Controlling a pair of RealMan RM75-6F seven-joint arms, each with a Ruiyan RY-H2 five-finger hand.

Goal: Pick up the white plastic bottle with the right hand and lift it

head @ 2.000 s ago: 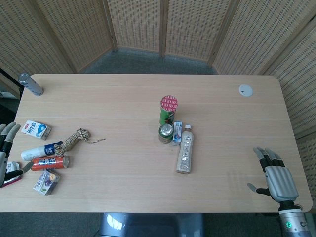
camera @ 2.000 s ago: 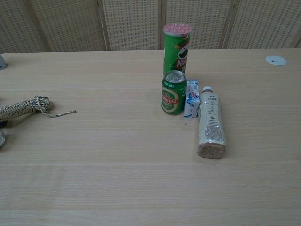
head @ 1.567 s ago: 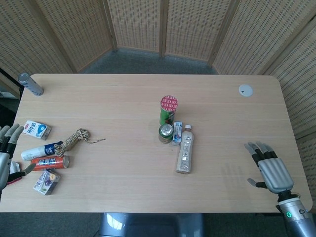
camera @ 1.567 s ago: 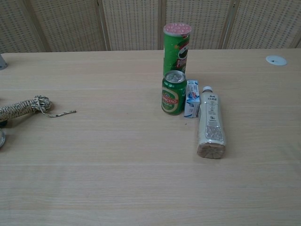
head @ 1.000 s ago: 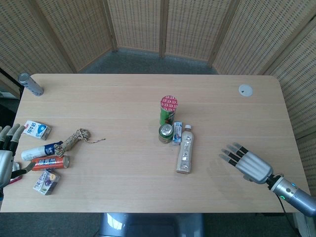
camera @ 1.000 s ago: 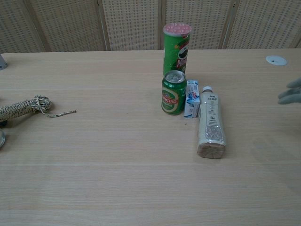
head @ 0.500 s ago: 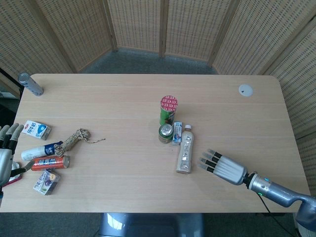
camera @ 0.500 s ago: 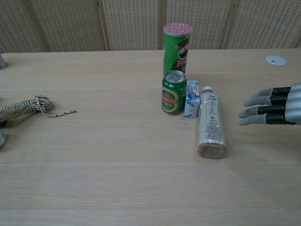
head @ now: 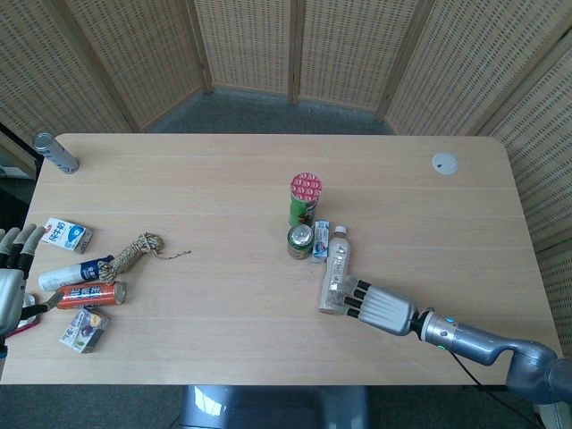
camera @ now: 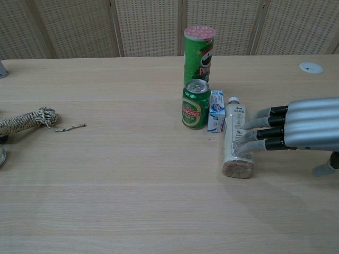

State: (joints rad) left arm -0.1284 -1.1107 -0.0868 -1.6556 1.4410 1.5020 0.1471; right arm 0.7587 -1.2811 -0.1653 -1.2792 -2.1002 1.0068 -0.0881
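Wooden table [head: 223,170]: white plastic bottle [head: 335,277] lying flat, green can [head: 300,241], chip tube [head: 305,198], rope [head: 134,252]

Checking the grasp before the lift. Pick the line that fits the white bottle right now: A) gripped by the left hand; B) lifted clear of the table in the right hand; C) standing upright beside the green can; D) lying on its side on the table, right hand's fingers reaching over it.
D: the white bottle lies flat on the table, with the right hand stretching its fingertips over it, not yet closed around it.
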